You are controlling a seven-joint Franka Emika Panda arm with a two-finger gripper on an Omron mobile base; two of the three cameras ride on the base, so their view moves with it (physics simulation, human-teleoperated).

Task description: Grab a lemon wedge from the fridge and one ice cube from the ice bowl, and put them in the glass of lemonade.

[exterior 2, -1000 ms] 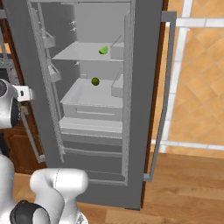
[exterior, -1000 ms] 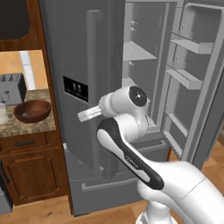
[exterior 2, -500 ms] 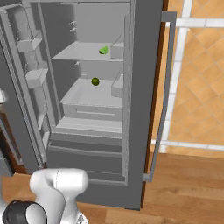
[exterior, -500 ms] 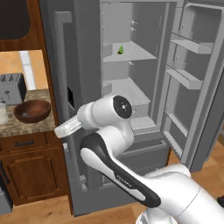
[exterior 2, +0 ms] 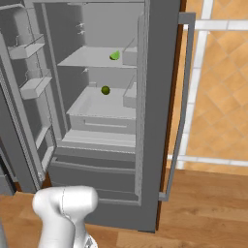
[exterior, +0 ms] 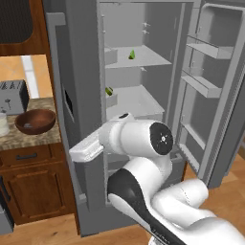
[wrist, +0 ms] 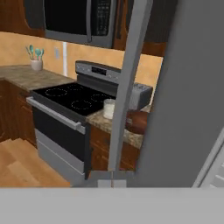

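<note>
The fridge (exterior: 143, 28) stands with both doors wide open. The lemon wedge (exterior: 131, 55) (exterior 2: 115, 55) lies on the upper shelf. The dark reddish-brown ice bowl (exterior: 34, 121) (wrist: 138, 121) sits on the counter left of the fridge. Beside it stands the glass of lemonade (wrist: 108, 108), also at the picture's left edge (exterior: 2, 124). My hand (exterior: 86, 148) reaches left at the open left door's edge (exterior: 81, 95), which hides my fingers. In the hand view the left door's long handle (wrist: 126, 87) rises straight up from the bottom centre, very close.
A small dark green round fruit (exterior 2: 105, 90) lies on the second shelf. A grey toaster (exterior: 12, 95) stands behind the bowl. Left of the counter are a black stove (wrist: 65, 101) and a microwave (wrist: 81, 17) above it. The right door's (exterior: 215, 95) bins jut out.
The left fridge door has swung from about half open to wide open. My arm has swept left and downward with it, uncovering the shelves and the lemon wedge.
</note>
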